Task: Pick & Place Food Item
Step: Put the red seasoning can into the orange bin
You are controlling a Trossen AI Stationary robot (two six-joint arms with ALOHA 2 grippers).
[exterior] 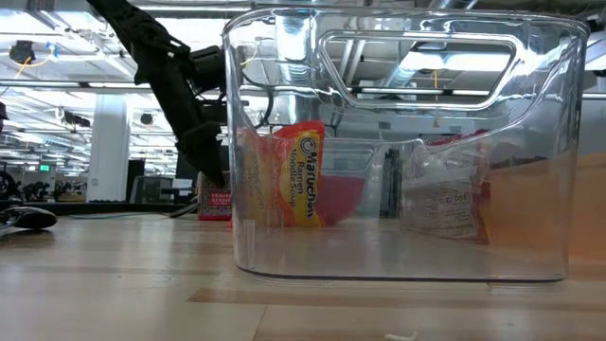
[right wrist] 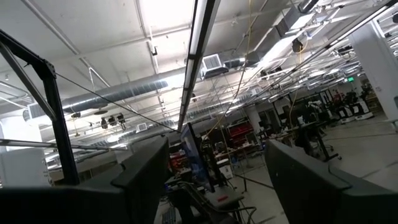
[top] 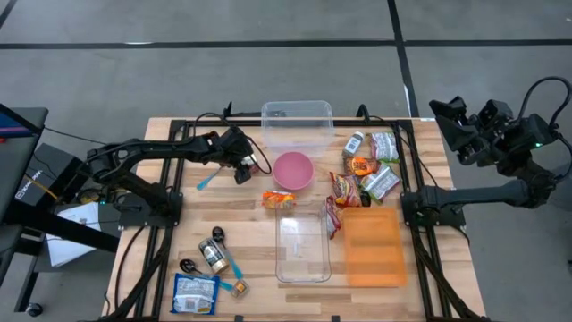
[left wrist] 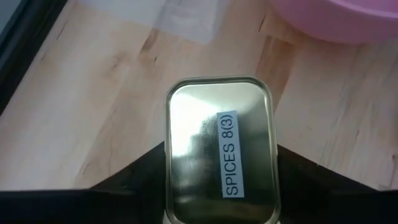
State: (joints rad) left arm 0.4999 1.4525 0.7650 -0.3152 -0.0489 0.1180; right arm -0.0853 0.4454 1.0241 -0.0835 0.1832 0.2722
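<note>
Clear plastic bin (exterior: 402, 142) fills the low view, a ramen packet (exterior: 301, 175) showing through it. From above, the left gripper (top: 239, 159) sits at mid-counter just beside the pink bowl (top: 293, 170); the right gripper (top: 460, 125) waits off the counter's right edge, fingers apart. At the left wrist, dark fingers (left wrist: 140, 171) flank a spice tin (left wrist: 221, 155), not plainly clamped. It looks rigid, light and slick: grip its long flat sides.

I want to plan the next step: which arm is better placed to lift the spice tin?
Left. The left gripper already has its fingers on both sides of the spice tin, beside the pink bowl. The right gripper is raised beyond the table's edge, open.
</note>
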